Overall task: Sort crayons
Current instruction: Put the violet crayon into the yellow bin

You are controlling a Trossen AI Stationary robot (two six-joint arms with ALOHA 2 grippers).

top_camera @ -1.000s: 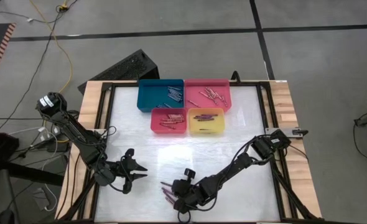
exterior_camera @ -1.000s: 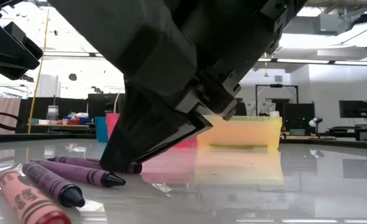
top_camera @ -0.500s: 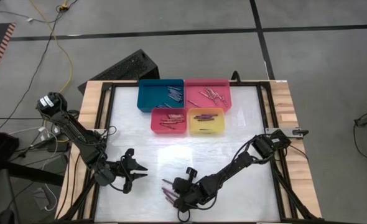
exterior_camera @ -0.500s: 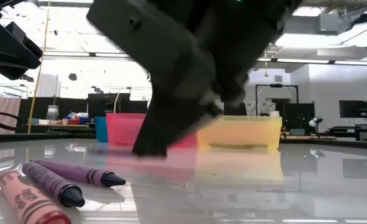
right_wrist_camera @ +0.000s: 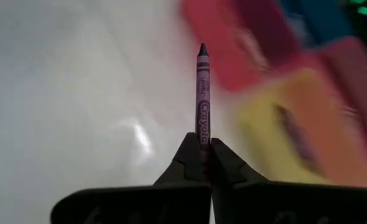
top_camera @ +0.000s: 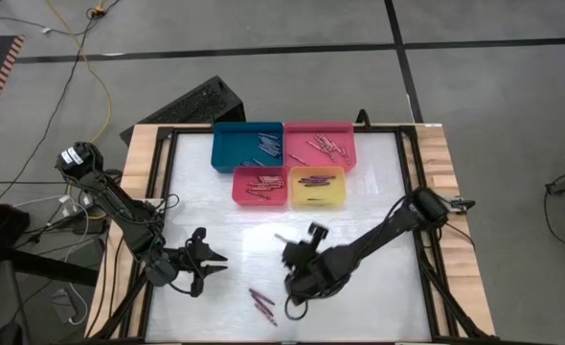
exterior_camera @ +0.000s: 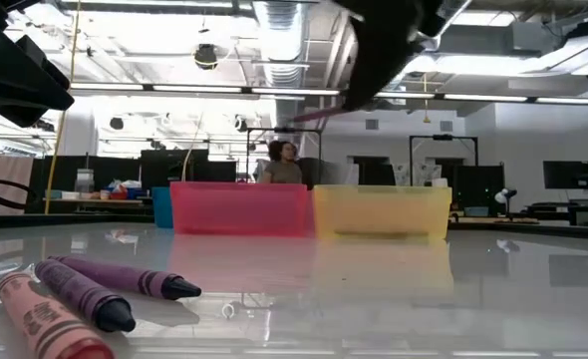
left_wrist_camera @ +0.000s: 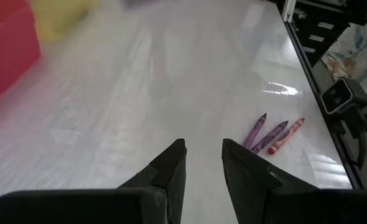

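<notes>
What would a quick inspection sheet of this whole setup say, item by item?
Surface: glossy white table in a wooden frame.
Job's things: three loose crayons, two purple and one red, lie at the near edge; one purple crayon is gripped, pointing toward the trays. More crayons lie in the blue tray, pink tray, red tray and yellow tray.
Clutter: nothing seen on the table.
Grippers: right tool shut on the purple crayon, above the table's middle; left tool open, waiting at the left side.
Cables: a yellow cable runs across the floor.
Surroundings: a person sits beyond the trays.
</notes>
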